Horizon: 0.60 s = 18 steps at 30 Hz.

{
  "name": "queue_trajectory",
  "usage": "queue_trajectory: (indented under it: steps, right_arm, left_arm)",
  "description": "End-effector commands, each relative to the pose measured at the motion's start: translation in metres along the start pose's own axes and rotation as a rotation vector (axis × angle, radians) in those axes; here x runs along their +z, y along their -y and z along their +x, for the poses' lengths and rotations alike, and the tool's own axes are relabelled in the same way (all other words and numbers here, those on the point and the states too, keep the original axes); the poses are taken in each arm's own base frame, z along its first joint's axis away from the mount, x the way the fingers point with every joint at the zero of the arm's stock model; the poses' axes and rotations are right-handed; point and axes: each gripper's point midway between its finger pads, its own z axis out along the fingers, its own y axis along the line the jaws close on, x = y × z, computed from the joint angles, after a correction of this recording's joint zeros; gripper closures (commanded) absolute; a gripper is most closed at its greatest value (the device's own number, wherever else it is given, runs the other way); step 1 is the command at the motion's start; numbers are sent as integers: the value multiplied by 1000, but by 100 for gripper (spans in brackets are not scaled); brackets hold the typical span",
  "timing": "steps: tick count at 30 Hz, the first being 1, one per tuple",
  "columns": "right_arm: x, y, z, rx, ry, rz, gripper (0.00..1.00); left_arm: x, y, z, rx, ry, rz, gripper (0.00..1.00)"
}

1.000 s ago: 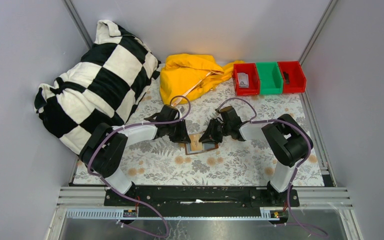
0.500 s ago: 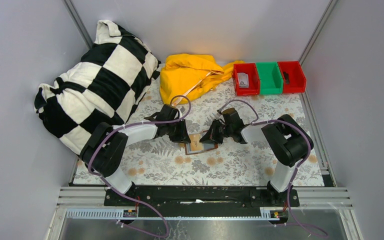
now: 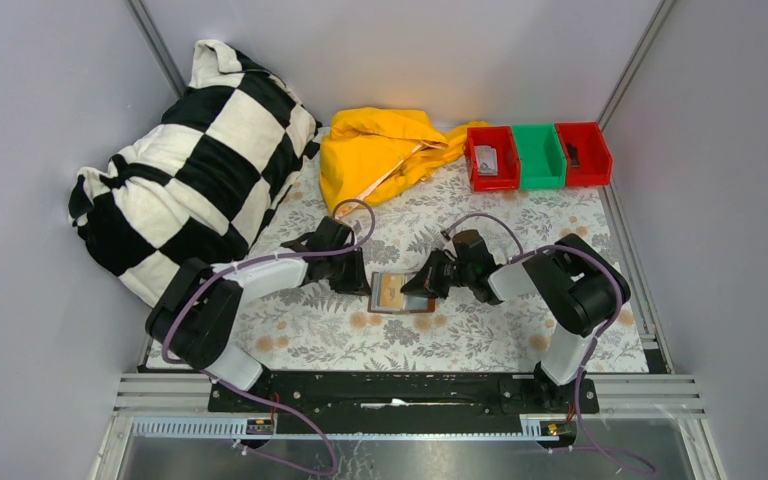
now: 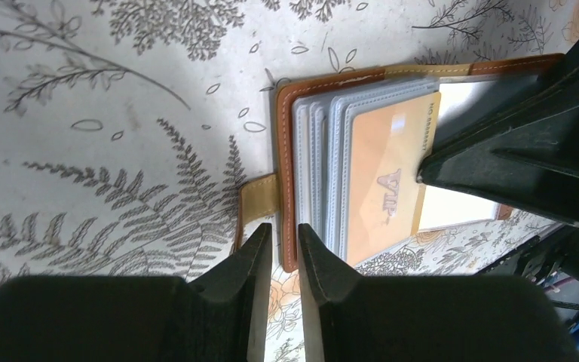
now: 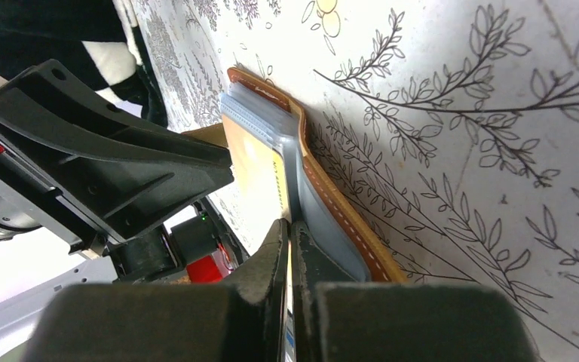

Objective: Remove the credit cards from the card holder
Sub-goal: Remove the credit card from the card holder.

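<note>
Left wrist, card holder [image 4: 285, 151]: brown stitched leather; plastic pockets [image 4: 324, 151] grey, layered.
Credit card [image 4: 384, 188]: flat tan rectangle.
Left gripper [image 4: 280, 234]: slightly open at leather edge.
Right gripper [image 5: 289, 226]: pinching card.

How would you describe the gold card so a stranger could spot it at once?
On the floral cloth between the two arms lies an open brown wallet. In the topmost of its sleeves sits the card, pinched by the right tool. It alone is orange-gold with VIP lettering; the others look grey.
</note>
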Motion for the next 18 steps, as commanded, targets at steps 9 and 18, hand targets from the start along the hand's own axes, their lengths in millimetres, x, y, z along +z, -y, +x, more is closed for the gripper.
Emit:
queue_trajectory:
  steps: [9, 18]
  right_arm:
    - [-6, -6, 2, -57, 4, 10, 100]
    - [-2, -9, -2, -100, -25, 24, 100]
  left_arm:
    - [-27, 27, -22, 9, 136, 70, 75]
    - [-8, 40, -31, 17, 146, 113, 74]
